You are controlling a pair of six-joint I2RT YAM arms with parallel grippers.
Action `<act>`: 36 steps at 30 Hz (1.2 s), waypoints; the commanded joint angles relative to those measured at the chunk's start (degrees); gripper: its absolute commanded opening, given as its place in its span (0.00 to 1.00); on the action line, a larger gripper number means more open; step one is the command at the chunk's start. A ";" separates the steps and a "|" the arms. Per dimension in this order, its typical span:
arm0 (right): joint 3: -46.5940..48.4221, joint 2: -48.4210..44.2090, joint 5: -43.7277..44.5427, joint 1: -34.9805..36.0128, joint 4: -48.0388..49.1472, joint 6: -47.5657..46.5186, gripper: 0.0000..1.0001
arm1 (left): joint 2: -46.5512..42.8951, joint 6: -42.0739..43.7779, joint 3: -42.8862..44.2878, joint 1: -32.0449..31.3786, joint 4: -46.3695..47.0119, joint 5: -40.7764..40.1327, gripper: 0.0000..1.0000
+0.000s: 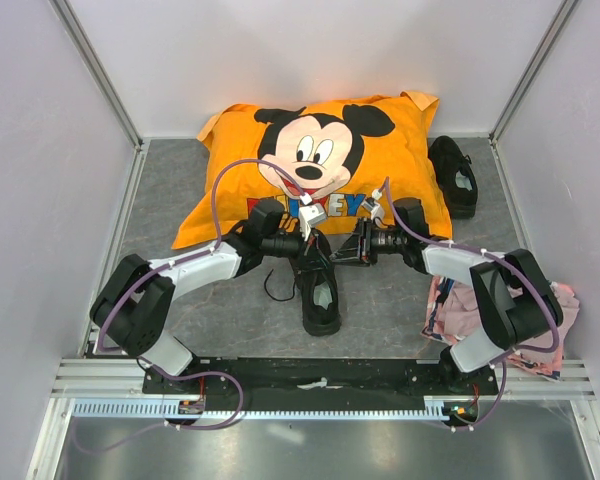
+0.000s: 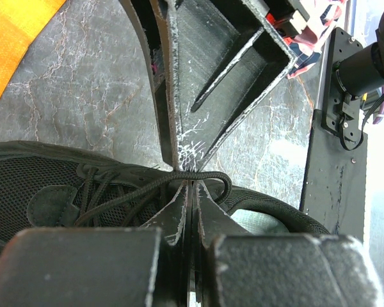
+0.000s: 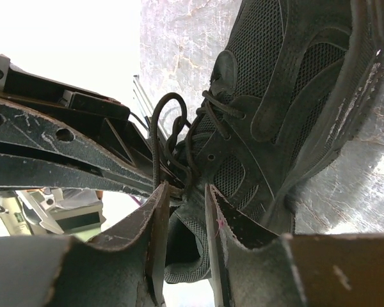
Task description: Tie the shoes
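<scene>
While the near shoe [image 1: 321,292] is lying at the middle of the grey table [image 1: 170,200], heel toward the arm bases, the second shoe [image 1: 454,176] is sitting well apart at the far right, beside the orange pillow [image 1: 235,195]. The left gripper [image 2: 192,184] is pressing its fingers together on a lace [image 2: 208,173] loop over the near shoe's tongue. The right gripper [image 3: 187,192] is facing it with jaws narrowly parted, clamping nothing visible. A pink cloth [image 1: 460,310] is lying beside the right arm.
</scene>
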 commanded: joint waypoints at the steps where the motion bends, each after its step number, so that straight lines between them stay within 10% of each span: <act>1: -0.37 1.14 -1.63 0.18 4.04 2.28 0.36 | 0.77 0.42 0.18 -0.08 -0.41 2.05 0.02; 21: 0.86 3.70 -5.24 -0.43 5.72 6.50 0.00 | 0.16 1.03 0.53 -0.08 -1.36 2.23 0.03; 27: 2.62 -0.78 -0.85 -1.31 -4.91 -2.98 0.00 | -6.95 9.02 1.94 2.11 -13.99 2.40 0.38; 36: 8.86 -4.22 5.12 -1.31 -18.97 -17.29 0.00 | -17.33 27.04 -1.57 8.18 -26.95 -0.75 0.58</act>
